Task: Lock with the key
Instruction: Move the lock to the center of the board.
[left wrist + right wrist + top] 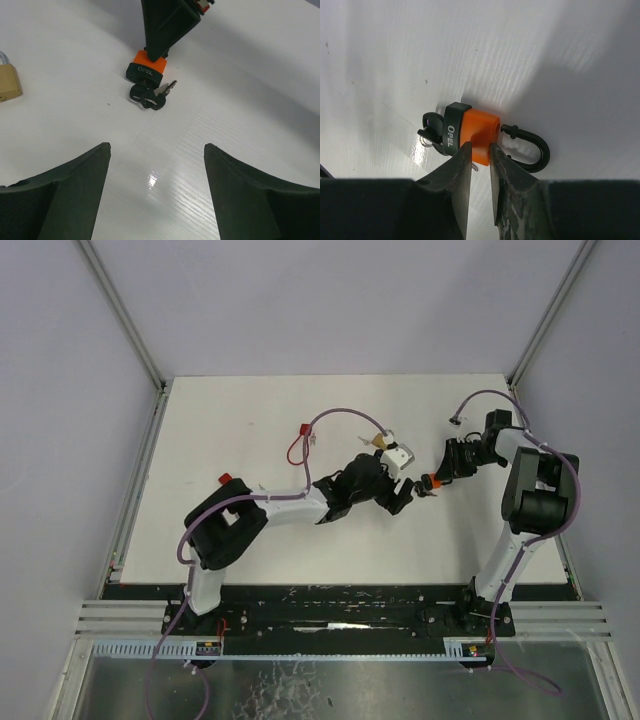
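Down at the near edge the two arms are bolted side by side, and both reach out over the white table (240, 410) toward its middle. The left gripper (156, 146) comes first: it hangs low over the table with its fingers wide apart and nothing between them, pointed at the lock just ahead of it.

The lock (482, 131) lies on the table between the two grippers. It has an orange body and a black base band that reads OPEL. The keys (149, 96), black-headed on a ring, sit right against that base, with one silver blade sticking out to the side. I can't tell whether a key is actually in the keyhole. At the other end the black shackle (536, 155) lies flat on the table, and one of its legs ends free just beside the orange body.

The right gripper (479, 146) comes down from the far side, its two fingers drawn close together and pinching the orange body.

Farther off, to the left, a brass lock (8, 84) lies by itself, well apart from the orange one. Beyond that, a red cable (296, 450) loops on the table.
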